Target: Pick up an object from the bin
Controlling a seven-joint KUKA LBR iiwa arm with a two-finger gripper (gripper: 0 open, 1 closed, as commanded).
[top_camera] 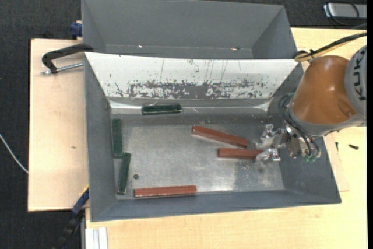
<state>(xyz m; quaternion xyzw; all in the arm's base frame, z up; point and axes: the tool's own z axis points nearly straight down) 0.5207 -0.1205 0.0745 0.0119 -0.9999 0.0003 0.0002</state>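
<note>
My gripper is low at the right side of the bin floor, its two metal fingers standing apart, open. A short red-brown bar lies flat just left of it, with its right end at the lower fingertip. Whether the finger touches the bar I cannot tell. A longer red-brown bar lies slanted just behind that one, its right end close to the upper fingertip. Nothing is held between the fingers.
A third red-brown bar lies along the front wall. Two dark green bars lie end to end by the left wall, and another green bar rests against the back wall. The arm's orange cover hangs over the right rim.
</note>
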